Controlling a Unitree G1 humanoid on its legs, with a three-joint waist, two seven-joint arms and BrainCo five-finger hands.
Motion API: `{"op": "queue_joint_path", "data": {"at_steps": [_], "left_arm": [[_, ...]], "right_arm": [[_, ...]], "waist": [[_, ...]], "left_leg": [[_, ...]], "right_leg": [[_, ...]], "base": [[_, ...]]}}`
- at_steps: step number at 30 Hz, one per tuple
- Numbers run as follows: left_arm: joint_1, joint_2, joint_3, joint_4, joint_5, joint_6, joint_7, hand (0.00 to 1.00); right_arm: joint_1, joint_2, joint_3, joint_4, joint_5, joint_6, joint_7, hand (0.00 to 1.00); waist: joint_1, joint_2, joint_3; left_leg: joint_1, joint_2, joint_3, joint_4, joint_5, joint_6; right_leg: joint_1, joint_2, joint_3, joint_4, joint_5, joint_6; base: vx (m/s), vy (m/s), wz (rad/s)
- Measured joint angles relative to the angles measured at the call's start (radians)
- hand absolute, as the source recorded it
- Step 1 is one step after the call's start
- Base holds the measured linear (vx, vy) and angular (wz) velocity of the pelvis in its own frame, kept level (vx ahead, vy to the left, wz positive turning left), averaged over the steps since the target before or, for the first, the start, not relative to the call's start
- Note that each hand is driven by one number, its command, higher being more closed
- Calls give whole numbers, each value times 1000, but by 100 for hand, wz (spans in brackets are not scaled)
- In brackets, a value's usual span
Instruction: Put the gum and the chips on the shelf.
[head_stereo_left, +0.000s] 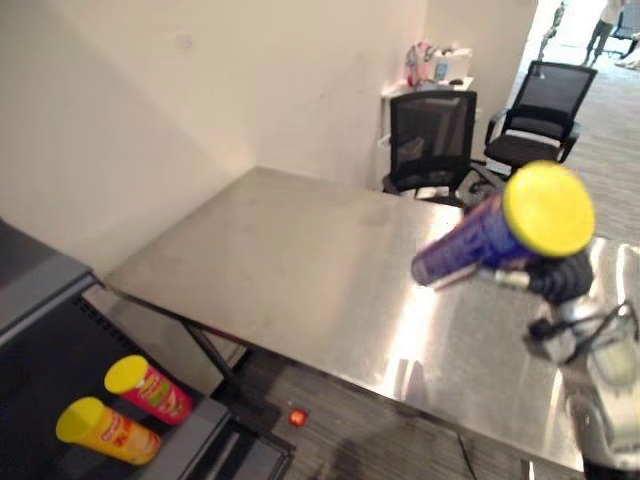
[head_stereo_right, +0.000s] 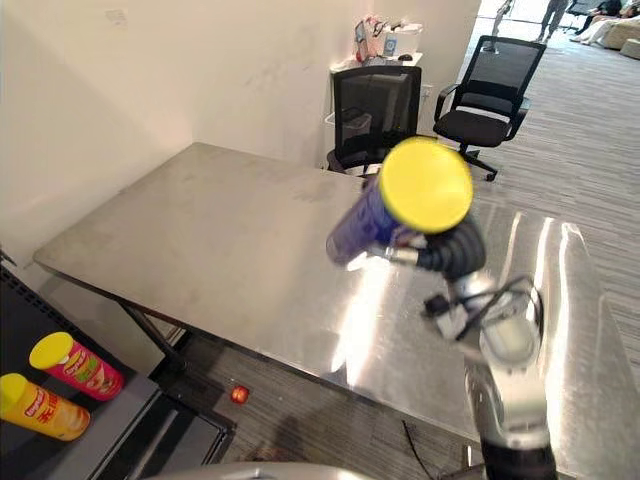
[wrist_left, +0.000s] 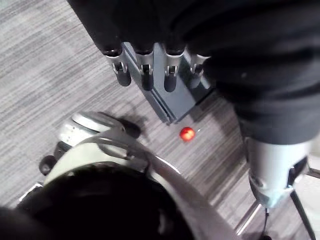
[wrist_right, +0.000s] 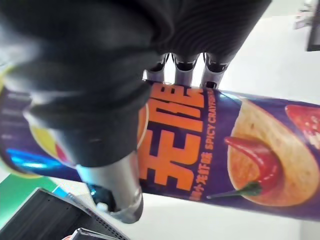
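Right hand (wrist_right: 85, 100): curling round the purple chips can (head_stereo_left: 470, 245) — holding it above the table's (head_stereo_left: 300, 260) right side.
Left hand (wrist_left: 145, 70): hanging low, fingers relaxed.
Shelf (head_stereo_left: 40, 370): lying near left.

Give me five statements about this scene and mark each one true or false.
1. The right hand is curled round a purple chips can with a yellow lid. True.
2. The purple chips can stands upright on the table. False: it is held tilted in the air.
3. A red can and a yellow can lie on the shelf. True.
4. The left hand grips a can. False: its fingers are straight and hold nothing.
5. A small red ball lies on the table. False: it lies on the floor.
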Motion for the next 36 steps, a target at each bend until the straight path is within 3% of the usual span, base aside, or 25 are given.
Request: {"op": "queue_joint_path", "data": {"at_steps": [4, 12, 20, 26, 27, 29, 30, 31, 32, 33, 34, 36], "left_arm": [[-8, -6, 9, -1, 0, -2, -2, 0], [5, -21, 49, 0, 0, -9, -3, 0], [20, -34, 91, 0, 1, -9, -17, 0], [27, -37, 116, -3, 18, -9, -38, 0], [22, -35, 117, -10, 21, -11, -40, 0], [-3, -35, 119, -23, 21, -13, -39, 0], [-23, -33, 129, -16, 21, -11, -36, 0], [-30, -33, 143, 1, 18, -7, -29, 0], [-29, -33, 150, 2, 17, -6, -28, 0], [-27, -33, 162, 2, 17, -5, -27, 0], [-9, -34, 163, 3, -7, -1, -27, 0], [4, -34, 162, 2, -52, 0, -31, 0]], "right_arm": [[188, 96, 17, -10, 21, 36, 44, 100], [363, 170, 31, -54, 29, 64, 80, 100], [461, 170, -65, -99, -9, 76, 107, 100], [411, 124, -42, -127, -8, 74, 110, 100], [381, 95, -20, -127, -6, 70, 109, 100], [314, 53, 19, -127, 10, 61, 109, 100], [287, 36, 43, -128, 26, 59, 107, 100], [281, 33, 59, -125, 41, 59, 107, 100], [273, 34, 70, -119, 41, 57, 105, 100], [253, 37, 97, -96, 41, 57, 94, 100], [251, 42, 123, -63, 41, 61, 88, 100], [275, 54, 142, -36, 41, 62, 87, 100]], "waist": [[-3, 4, -2], [-20, 6, -2], [-29, 14, -1], [-22, 15, 6], [-21, 15, 21], [-15, 27, 111], [0, 31, 179], [2, 18, 220], [-2, 10, 240], [1, 11, 270], [-1, 2, 275], [-5, 3, 274]], "left_leg": [[22, -3, 2, 0, -7, -7], [52, -6, 4, 0, -12, -2], [77, -28, -30, 0, -10, -3], [26, -45, -112, 14, 9, -23], [-42, -50, -153, 68, 15, -29], [-97, -59, -208, 135, 7, -30], [-115, -49, -173, 152, -9, -16], [-146, -14, -54, 193, -39, 43], [-169, 11, 22, 238, -52, 57], [-193, 49, 158, 369, -86, 68], [-206, 92, 222, 505, -120, 75], [-182, 140, 262, 655, -183, 78]], "right_leg": [[17, -4, 3, 2, 2, 3], [38, -11, 5, 22, -4, 8], [54, -43, -26, 94, -47, 22], [7, -66, -96, 191, -95, 22], [-30, -71, -127, 223, -103, 8], [-48, -83, -189, 275, -126, -7], [-47, -96, -234, 299, -135, -21], [-56, -117, -294, 304, -135, -40], [-58, -137, -323, 317, -139, -54], [-62, -174, -358, 345, -149, -68], [-65, -195, -391, 352, -160, -67], [-67, -227, -437, 351, -159, -52]], "base": [[-11, 12, -2], [-4, 5, -1], [8, 18, 11], [-20, -24, 41], [-100, -85, 97], [-169, -69, 103], [-247, -66, 112], [-247, -48, 120], [-213, -43, 122], [-185, -35, 109], [-163, -39, 98], [-119, -25, 91]]}}
